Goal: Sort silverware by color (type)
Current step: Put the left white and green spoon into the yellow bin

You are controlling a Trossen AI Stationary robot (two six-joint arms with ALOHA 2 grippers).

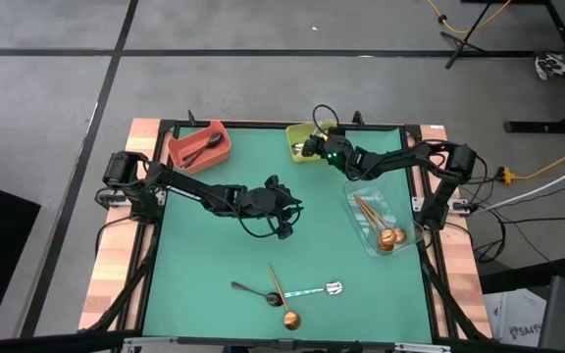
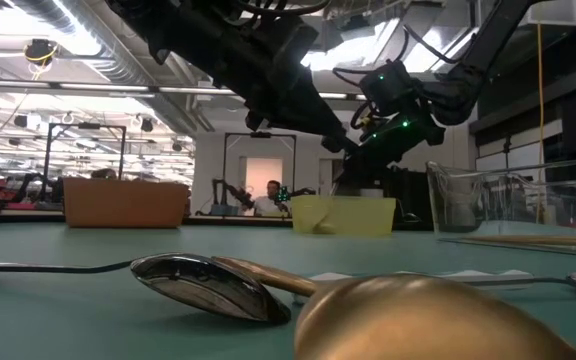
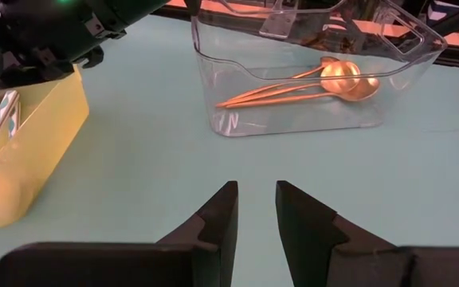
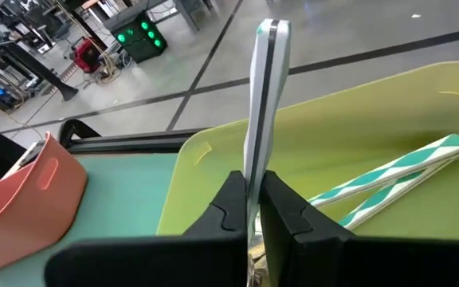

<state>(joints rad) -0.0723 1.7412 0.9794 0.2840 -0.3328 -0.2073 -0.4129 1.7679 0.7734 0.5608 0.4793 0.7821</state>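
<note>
White-and-green-handled slim spoon (image 4: 263, 104) stands upright, clamped in the right gripper (image 4: 253, 209) just over the yellow-green plastic bin (image 4: 389, 127), where striped-handled pieces (image 4: 389, 179) already lie. Left gripper (image 3: 255, 219) hovers mid-table, fingers slightly apart and empty. Copper-gold round-bowled spoons (image 3: 325, 80) sit in the clear plastic bin (image 3: 237, 119); three more spoons (image 1: 284, 292) wait on the green mat's near edge.

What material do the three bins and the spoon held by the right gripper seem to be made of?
The clear bin looks like hard transparent plastic: the copper-gold spoons show through its walls. The red bin and the yellow-green bin look like opaque matte plastic with soft rounded rims. The spoon in the right gripper seems to have a white-and-green plastic handle, with a thin metal strip between its halves.
</note>
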